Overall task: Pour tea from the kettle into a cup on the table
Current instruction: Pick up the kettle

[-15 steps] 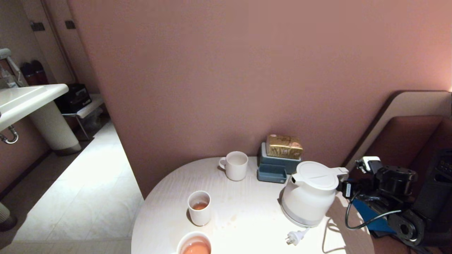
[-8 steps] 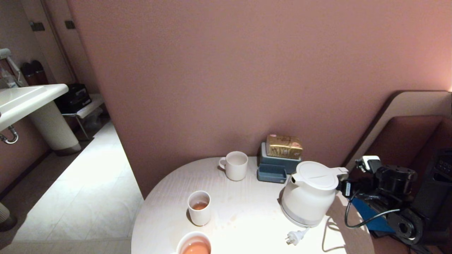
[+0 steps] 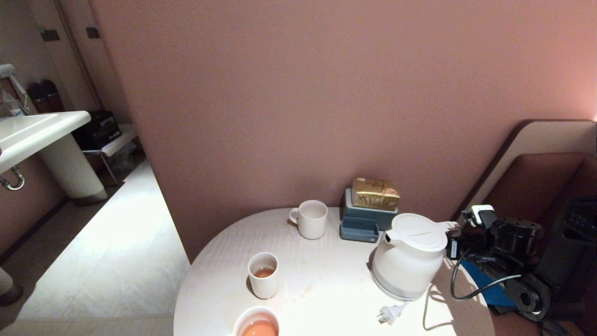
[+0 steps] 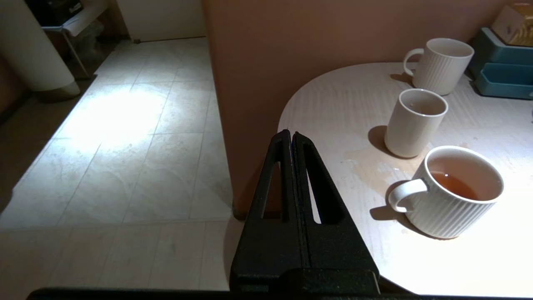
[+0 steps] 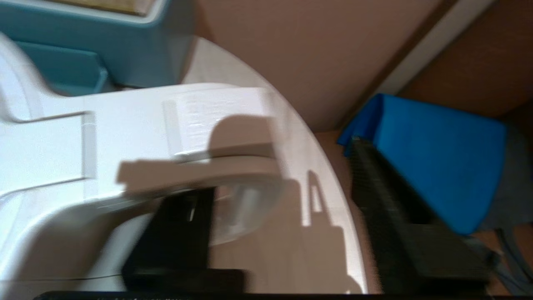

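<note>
The white kettle [image 3: 410,256] stands upright at the right of the round white table [image 3: 326,289]. My right gripper [image 3: 454,242] reaches in from the right at its loop handle [image 5: 250,196]. In the right wrist view the right gripper [image 5: 270,175] is open: one finger [image 5: 175,233] is under the handle loop, the other [image 5: 387,208] stands well clear outside it. The cup [image 3: 263,275], a plain white tumbler, stands left of centre with a little reddish-brown tea [image 3: 264,272] in it. My left gripper [image 4: 290,134] is shut and empty, off the table's left edge, near the cup [image 4: 414,125].
A ribbed handled mug [image 3: 311,219] stands at the back. A wider mug [image 3: 256,324] with orange liquid sits at the front edge. A blue box [image 3: 366,217] with a gold packet stands behind the kettle. The kettle's plug [image 3: 391,313] and cord lie in front.
My right arm has edged in toward the kettle's handle. The kettle, cup and mugs have not moved.
</note>
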You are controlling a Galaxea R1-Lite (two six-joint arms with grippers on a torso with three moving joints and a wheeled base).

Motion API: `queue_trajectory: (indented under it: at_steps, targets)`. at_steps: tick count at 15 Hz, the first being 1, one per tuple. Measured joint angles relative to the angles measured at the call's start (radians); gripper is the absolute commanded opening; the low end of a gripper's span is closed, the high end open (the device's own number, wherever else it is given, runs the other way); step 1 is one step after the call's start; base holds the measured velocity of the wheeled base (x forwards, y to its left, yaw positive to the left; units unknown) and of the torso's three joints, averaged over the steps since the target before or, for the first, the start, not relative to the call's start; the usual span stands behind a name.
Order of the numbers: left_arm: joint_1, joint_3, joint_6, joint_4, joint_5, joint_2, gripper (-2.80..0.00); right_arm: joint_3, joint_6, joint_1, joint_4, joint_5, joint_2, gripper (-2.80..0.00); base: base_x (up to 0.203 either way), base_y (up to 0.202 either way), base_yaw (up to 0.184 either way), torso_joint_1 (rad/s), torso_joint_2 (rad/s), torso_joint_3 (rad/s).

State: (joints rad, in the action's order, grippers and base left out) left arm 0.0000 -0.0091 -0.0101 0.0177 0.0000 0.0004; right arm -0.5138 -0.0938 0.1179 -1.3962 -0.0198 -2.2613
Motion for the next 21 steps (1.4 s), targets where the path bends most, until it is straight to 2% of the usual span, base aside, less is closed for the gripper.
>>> queue_trajectory:
  at_steps: [15,17,21]
  targets:
    - [0.0,0.0,0.0,0.0,0.0,0.0,-2.8,0.057,-0.008,-0.022,-0.041,0.005,0.017,-2.8,0.0,0.0,0.0,0.0,0.0,0.0]
    - [0.0,0.0,0.0,0.0,0.0,0.0,-2.8,0.056,0.021,-0.033,-0.014,0.005,0.034,-2.8,0.0,0.0,0.0,0.0,0.0,0.0]
    - [0.0,0.0,0.0,0.0,0.0,0.0,-2.8,-0.001,0.098,-0.042,0.174,0.008,0.124,-2.8,0.0,0.0,0.0,0.0,0.0,0.0]
